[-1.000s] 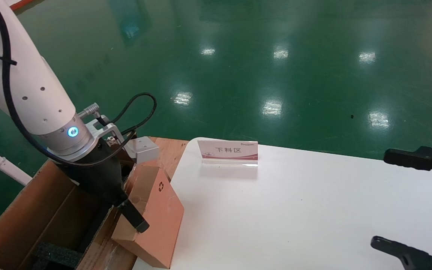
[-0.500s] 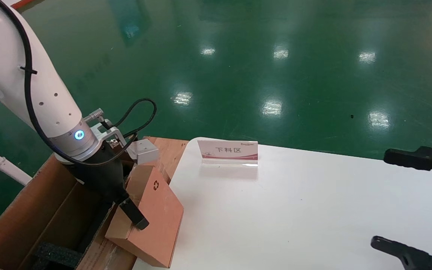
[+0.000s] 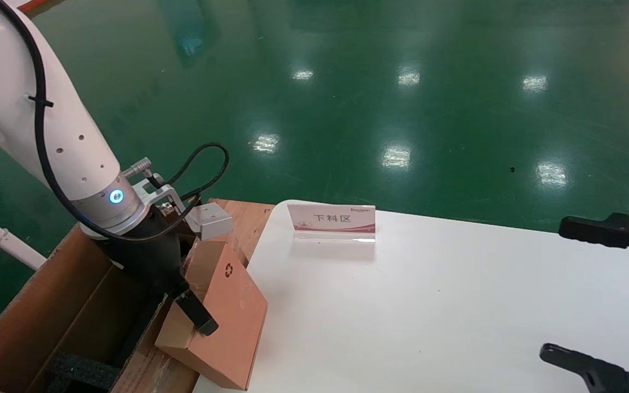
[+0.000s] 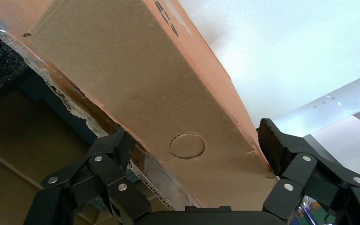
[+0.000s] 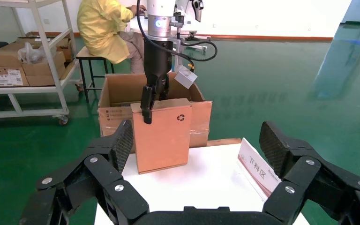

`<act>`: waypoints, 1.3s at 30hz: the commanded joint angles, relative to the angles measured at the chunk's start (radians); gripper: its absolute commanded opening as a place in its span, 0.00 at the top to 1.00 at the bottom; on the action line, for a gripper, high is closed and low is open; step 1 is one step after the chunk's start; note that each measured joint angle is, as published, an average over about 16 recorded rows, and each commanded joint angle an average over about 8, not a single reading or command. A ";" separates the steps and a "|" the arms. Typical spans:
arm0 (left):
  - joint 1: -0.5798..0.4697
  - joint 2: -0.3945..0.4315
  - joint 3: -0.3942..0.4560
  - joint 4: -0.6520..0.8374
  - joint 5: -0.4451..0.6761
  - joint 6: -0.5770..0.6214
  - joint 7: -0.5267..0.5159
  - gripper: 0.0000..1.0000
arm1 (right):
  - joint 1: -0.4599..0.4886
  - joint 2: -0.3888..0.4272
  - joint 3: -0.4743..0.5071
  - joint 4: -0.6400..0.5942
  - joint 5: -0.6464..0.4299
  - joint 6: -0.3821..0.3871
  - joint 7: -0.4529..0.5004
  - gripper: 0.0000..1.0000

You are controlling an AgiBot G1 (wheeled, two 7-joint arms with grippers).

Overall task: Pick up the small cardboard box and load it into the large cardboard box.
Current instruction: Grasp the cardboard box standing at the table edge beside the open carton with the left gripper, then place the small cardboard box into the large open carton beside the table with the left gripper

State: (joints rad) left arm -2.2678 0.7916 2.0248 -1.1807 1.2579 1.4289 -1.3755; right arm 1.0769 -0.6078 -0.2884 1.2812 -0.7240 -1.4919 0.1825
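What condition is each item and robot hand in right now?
Flat brown cardboard box with recycling symbol: tilted, lower end near the table edge.
Big brown flapped carton: open, black foam inside.
Left hand: open around the flat box.
Right hand: open, empty, parked over the white table.
Small pink-and-white sign: standing upright on the table.

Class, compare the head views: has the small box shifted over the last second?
Yes. The small box, between the left pincer's jaws, moved slightly left, away from the sign, toward the large box.
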 commanded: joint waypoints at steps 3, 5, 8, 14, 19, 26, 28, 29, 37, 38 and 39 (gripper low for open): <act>-0.002 0.000 0.000 -0.003 0.000 0.002 -0.003 1.00 | 0.000 0.000 0.000 0.000 0.000 0.000 0.000 1.00; -0.002 0.000 0.000 -0.003 -0.001 0.002 -0.004 1.00 | 0.000 0.000 0.000 0.000 0.000 0.000 0.000 1.00; -0.003 0.001 0.000 -0.004 -0.001 0.003 -0.005 1.00 | 0.000 0.000 0.000 0.000 0.000 0.000 0.000 1.00; -0.003 0.001 0.000 -0.006 -0.001 0.003 -0.007 1.00 | 0.000 0.000 0.000 0.000 0.000 0.000 0.000 1.00; -0.004 0.001 0.000 -0.006 -0.001 0.003 -0.008 1.00 | 0.000 0.000 0.000 0.000 0.000 0.000 0.000 1.00; -0.015 0.000 -0.004 -0.008 -0.001 0.007 -0.007 1.00 | 0.000 0.000 0.000 0.000 0.000 0.000 0.000 1.00; -0.040 -0.005 -0.011 -0.015 -0.003 0.016 -0.007 1.00 | 0.000 0.000 0.000 0.000 0.000 0.000 0.000 1.00; -0.058 -0.009 -0.016 -0.019 -0.004 0.024 -0.009 1.00 | 0.000 0.000 0.000 0.000 0.000 0.000 0.000 1.00; -0.327 -0.069 -0.097 -0.052 -0.009 0.113 -0.008 1.00 | 0.001 0.000 -0.001 -0.001 0.000 0.000 -0.001 1.00; -0.361 -0.073 -0.105 -0.054 -0.010 0.123 -0.007 1.00 | 0.001 0.000 -0.001 -0.001 0.000 0.000 -0.001 1.00; -0.396 -0.075 -0.111 -0.055 -0.010 0.133 -0.007 1.00 | 0.001 0.000 -0.001 -0.001 0.000 0.000 -0.001 1.00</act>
State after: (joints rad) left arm -2.6519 0.7303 1.9391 -1.2340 1.2514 1.5531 -1.3857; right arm 1.0774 -0.6077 -0.2893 1.2805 -0.7236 -1.4922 0.1819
